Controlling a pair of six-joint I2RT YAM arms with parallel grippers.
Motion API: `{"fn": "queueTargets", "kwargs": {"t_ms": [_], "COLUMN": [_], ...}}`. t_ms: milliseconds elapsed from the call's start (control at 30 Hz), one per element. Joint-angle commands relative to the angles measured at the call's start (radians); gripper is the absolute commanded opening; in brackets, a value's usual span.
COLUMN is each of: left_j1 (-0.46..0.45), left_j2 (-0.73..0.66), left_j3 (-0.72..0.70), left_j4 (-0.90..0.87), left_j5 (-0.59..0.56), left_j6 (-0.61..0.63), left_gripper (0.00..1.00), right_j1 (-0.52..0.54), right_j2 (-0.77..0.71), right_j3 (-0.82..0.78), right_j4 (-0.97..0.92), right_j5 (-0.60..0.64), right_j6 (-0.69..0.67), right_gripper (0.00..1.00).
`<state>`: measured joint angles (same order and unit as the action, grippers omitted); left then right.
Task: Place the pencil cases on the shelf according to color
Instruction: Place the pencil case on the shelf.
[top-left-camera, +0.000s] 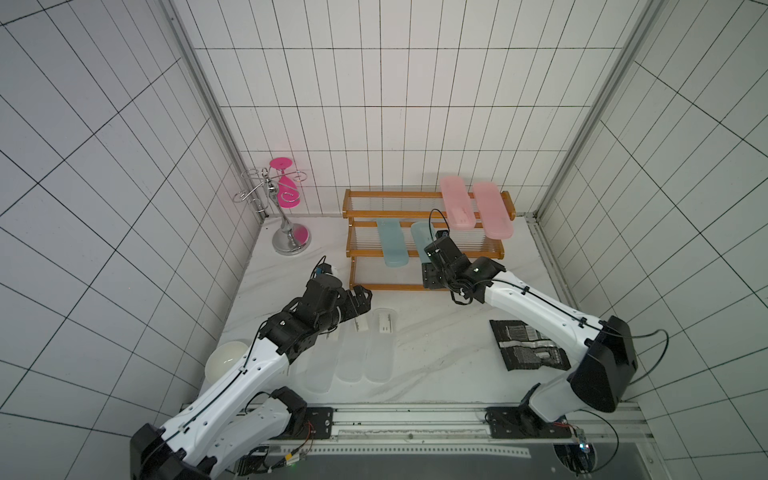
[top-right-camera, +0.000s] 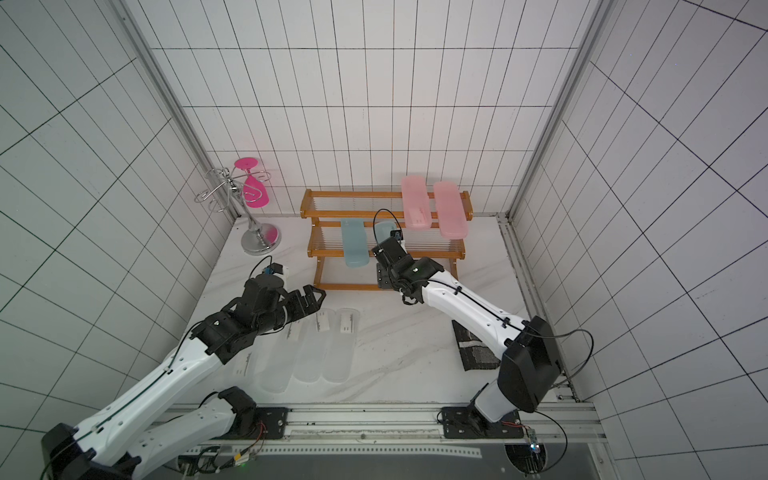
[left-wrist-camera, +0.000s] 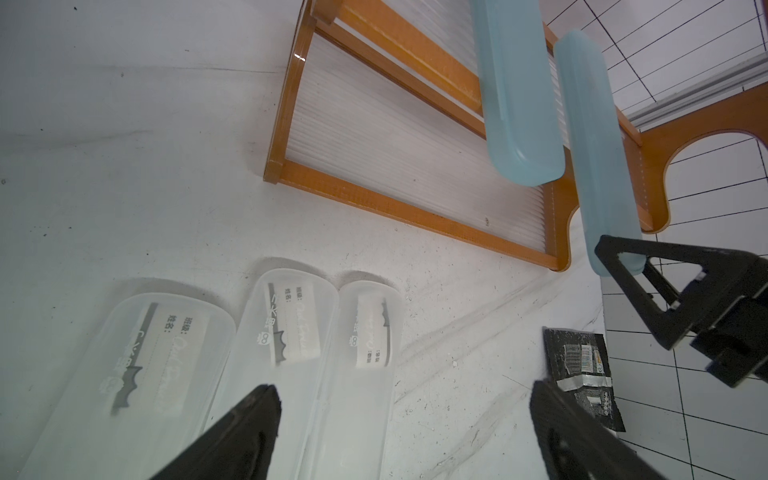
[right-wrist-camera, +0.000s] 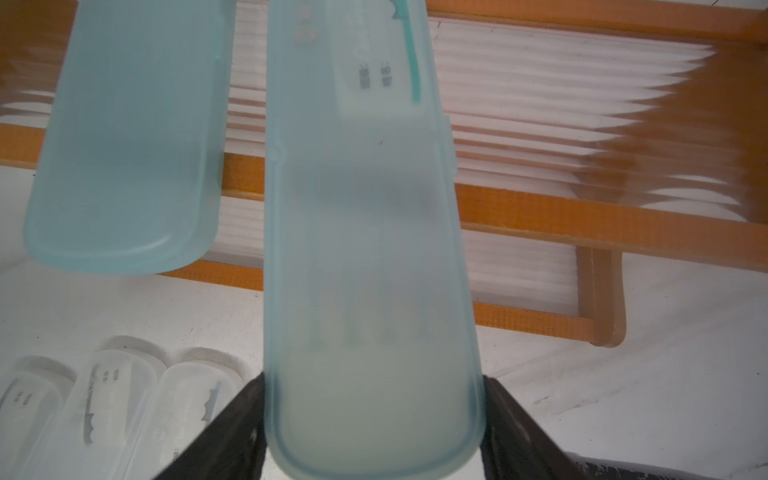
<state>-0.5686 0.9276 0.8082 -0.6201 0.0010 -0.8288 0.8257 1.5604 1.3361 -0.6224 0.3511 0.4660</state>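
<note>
Your right arm (top-left-camera: 540, 307) is reaching to the shelf (top-left-camera: 395, 194), which is standing in the upper centre of both top views. Your right jaws are clamping the near end of a teal pencil case (right-wrist-camera: 370, 249), with the fingers (right-wrist-camera: 232, 432) pressing against its two long sides. The far end of that case is reaching over the shelf's middle tier. You cannot tell whether it is touching the clear rods there.

Just left of it in the frame, a second teal pencil case (top-left-camera: 390, 243) is lying on the middle tier, with its near end hanging out past the front rail. The two are sitting close together with a narrow gap between them. The pink pencil cases (top-left-camera: 492, 212) are lying side by side at the right end of the top tier, also overhanging the front.

Your left arm (top-left-camera: 249, 374) is hovering at lower left of the top views, over the frosted clear pencil cases (left-wrist-camera: 291, 332). Those are lying side by side on the worktop (top-left-camera: 436, 353), in front of the shelf. Your left jaws are standing wide apart and holding nothing, as the left wrist view is showing.

A black foil packet (top-left-camera: 523, 345) is lying at lower right, partly under your right arm. A chrome stand (top-left-camera: 286, 232) is standing at the left of the shelf.
</note>
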Motion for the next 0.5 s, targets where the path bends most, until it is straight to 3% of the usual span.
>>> {"fn": "queueTargets", "kwargs": {"t_ms": [0, 467], "left_j1": [-0.004, -0.004], "left_j2": [0.011, 0.121], "left_j3": [-0.016, 0.016], "left_j4": [0.048, 0.074], "left_j5": [-0.004, 0.006], "left_j6": [0.035, 0.089], "left_gripper": [0.98, 0.98], "right_j1": [-0.021, -0.063], "right_j2": [0.031, 0.16], "right_j3": [0.068, 0.168], "right_j4": [0.057, 0.099], "right_j5": [-0.007, 0.008], "right_j6": [-0.027, -0.025], "right_gripper": [0.66, 0.66]}}
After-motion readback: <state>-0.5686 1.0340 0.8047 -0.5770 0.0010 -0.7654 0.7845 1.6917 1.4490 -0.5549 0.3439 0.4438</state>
